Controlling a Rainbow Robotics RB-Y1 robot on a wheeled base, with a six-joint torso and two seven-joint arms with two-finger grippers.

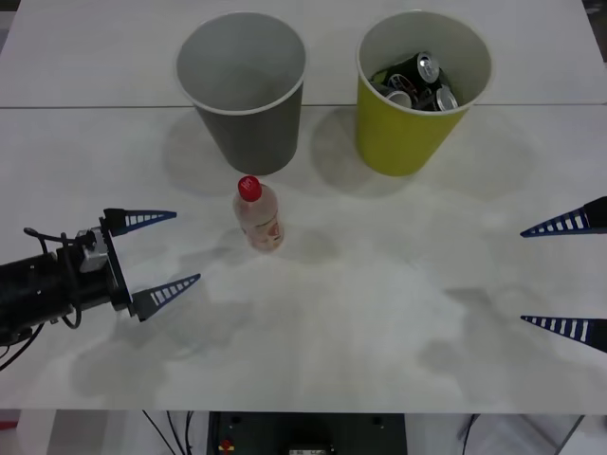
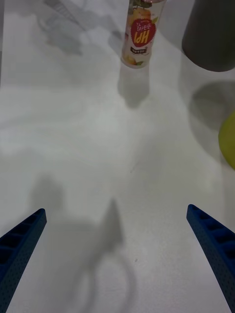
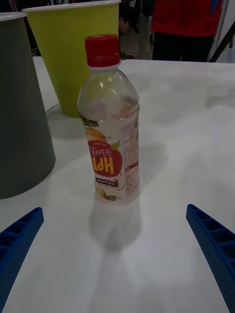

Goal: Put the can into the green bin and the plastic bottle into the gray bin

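Cans already lie in the green bin; the bottle stands upright on the table, just before the gray bin, not yet binned. The left pincer gapes wide beside it, holding nothing. The right pincer waits wide, well apart.

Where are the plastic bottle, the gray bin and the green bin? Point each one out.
plastic bottle [image 1: 259,220]: front view, on its label.
gray bin [image 1: 249,133]: front view, on its outer wall.
green bin [image 1: 403,137]: front view, on its outer wall.
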